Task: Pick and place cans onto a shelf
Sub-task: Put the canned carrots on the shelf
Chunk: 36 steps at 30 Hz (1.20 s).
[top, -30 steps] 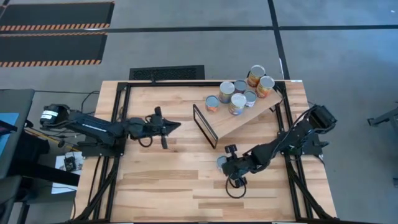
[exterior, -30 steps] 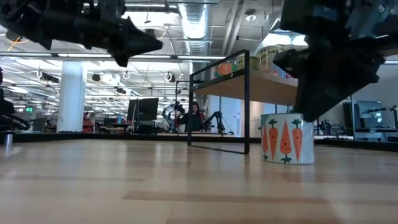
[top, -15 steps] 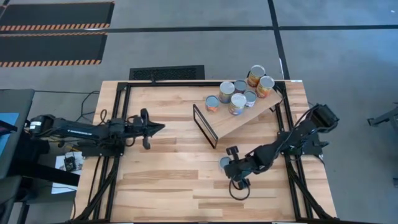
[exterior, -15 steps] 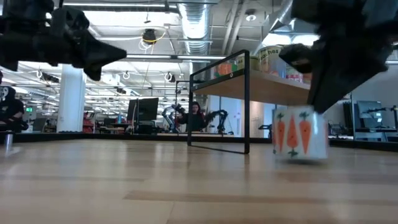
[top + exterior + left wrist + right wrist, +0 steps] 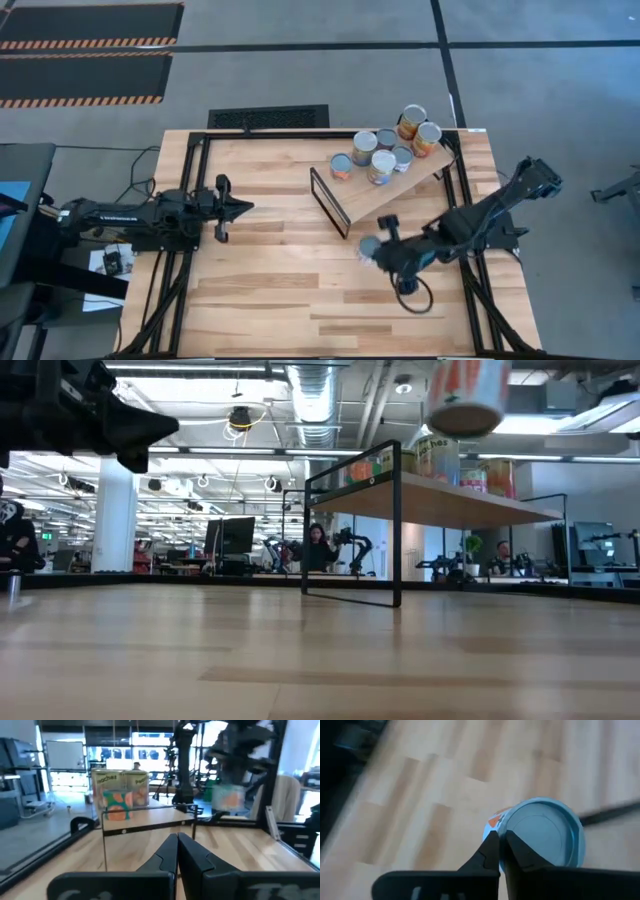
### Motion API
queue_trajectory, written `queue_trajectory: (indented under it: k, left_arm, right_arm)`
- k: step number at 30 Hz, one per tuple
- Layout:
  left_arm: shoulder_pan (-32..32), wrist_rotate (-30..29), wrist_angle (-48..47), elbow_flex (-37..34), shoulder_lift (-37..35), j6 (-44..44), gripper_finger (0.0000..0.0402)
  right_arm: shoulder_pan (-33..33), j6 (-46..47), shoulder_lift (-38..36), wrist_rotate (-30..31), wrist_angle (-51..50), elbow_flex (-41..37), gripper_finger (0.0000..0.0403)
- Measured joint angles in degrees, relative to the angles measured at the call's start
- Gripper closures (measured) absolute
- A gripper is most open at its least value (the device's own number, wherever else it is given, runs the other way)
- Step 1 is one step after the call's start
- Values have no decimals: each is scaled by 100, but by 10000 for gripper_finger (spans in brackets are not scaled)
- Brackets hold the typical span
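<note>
You had the slatted wooden table top (image 5: 270, 290) under everything, edged by a black metal frame (image 5: 190, 165). Behind its far edge a black vent-like grille (image 5: 267, 117) lay on the grey floor (image 5: 300, 70), and two dark mats with orange-striped borders (image 5: 85, 50) sat at the far left. A dark line (image 5: 445, 60) ran across the floor past the table. Cables and a small device (image 5: 110, 262) lay off the table's left side. Across the room you could see a white pillar (image 5: 115, 515), a dark monitor (image 5: 232, 538), ceiling ducting (image 5: 315, 390), and a person (image 5: 318, 548) in the distance.
</note>
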Motion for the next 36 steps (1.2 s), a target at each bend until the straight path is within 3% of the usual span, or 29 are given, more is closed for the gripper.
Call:
queue_trajectory:
  k: [9, 16, 21, 25, 28, 36]
  left_arm:
    - [-2, 91, -1632, -7, -1394, -116, 401]
    - [-2, 94, -1725, -7, -1221, -201, 401]
    - [-3, 56, -1717, -8, -1201, -490, 401]
    - [7, -1380, -1595, 12, -1091, -1965, 401]
    - [4, -2249, -1547, 25, -1072, -2426, 401]
    - [7, -2616, -1560, 30, -1048, -2274, 401]
  right_arm:
    - [-1289, -950, 18, 227, -842, 605, 388]
    - [-2424, -1634, 155, -161, -760, 610, 389]
    - [-2812, -1887, 400, -345, -715, 605, 387]
    - [-2902, -2036, 492, -357, -551, 616, 389]
    - [-2930, -2035, 512, -487, -635, 601, 388]
    - [-2962, -2031, 501, -606, -661, 605, 387]
